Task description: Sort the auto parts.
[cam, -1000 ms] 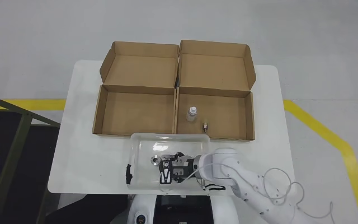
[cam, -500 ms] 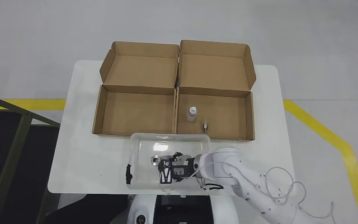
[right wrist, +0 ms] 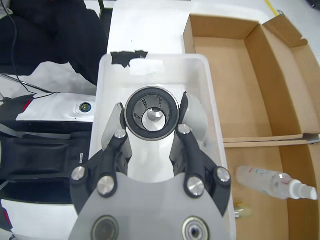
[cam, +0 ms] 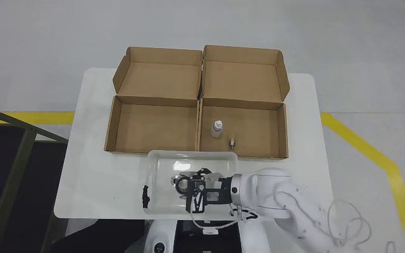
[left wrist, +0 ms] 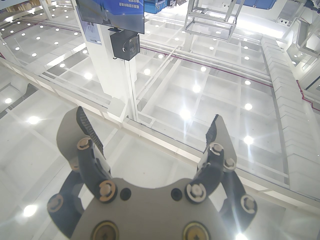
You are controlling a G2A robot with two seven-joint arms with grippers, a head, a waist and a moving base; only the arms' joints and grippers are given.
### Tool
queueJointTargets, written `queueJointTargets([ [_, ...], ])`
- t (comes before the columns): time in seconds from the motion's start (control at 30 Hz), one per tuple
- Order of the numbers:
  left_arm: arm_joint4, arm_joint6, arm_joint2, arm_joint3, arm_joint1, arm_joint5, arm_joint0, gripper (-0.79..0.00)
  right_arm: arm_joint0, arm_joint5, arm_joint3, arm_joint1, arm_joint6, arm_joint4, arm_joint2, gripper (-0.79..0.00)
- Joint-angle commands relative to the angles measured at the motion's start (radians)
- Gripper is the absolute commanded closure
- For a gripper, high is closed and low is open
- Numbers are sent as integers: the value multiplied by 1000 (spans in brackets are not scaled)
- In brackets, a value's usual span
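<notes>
right gripper (right wrist: 152, 103): fingers part-closed, 1 pad on each side of a ring, clamping its outer wall; it sits over the inside of the bin
ring (right wrist: 151, 90): black outer band, metal sleeve inside, hole facing the wrist camera; no marking I can read on it
bin (cam: 166, 153): clear plastic, at the middle of the table's near edge, long side along that edge
round metal piece (right wrist: 153, 114): on the bin floor, seen through the ring's hole
black tape (right wrist: 125, 57): torn strip on the rim of the bin's left end wall; pale blank patch just beside it
table (cam: 88, 158): white, carries the bin and 2 boxes
left box (cam: 155, 126): open cardboard, lid flap up toward the far edge, just beyond the bin
right box (cam: 259, 126): same kind, touching the left box side by side
bottle (right wrist: 262, 181): small white spray bottle lying in the right box near the wall shared with the left box; label has blue and red print, too small to read
small metal part (cam: 232, 141): in the right box by its near wall, just beside the bottle, apart from it
left gripper (left wrist: 147, 128): wide open, nothing between the toothed pads, pointing up at a ceiling
screen (left wrist: 107, 1): hanging by a pillar, carries print
</notes>
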Motion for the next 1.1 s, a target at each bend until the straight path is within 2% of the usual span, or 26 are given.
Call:
queueJointTargets([
  [0.0, 0, 0, 0, 0, 0, 0, 0, -785, -5, -1, -26, 3, -28, 8, 20, 0],
  [0.17, 0, 0, 0, 0, 0, 0, 0, -785, -12, 16, -55, 5, -130, 69, 66, 0],
  [0.47, 0, 0, 0, 0, 0, 0, 0, -785, -30, 123, -95, 2, -311, 148, 152, 0],
  [0.7, 0, 0, 0, 0, 0, 0, 0, -785, -42, 139, -115, 2, -423, 239, 218, 0],
  [0.9, 0, 0, 0, 0, 0, 0, 0, -785, -64, 170, -121, -1, -552, 242, 259, 0],
  [1.07, 0, 0, 0, 0, 0, 0, 0, -785, -85, 157, -119, -3, -638, 299, 293, 0],
])
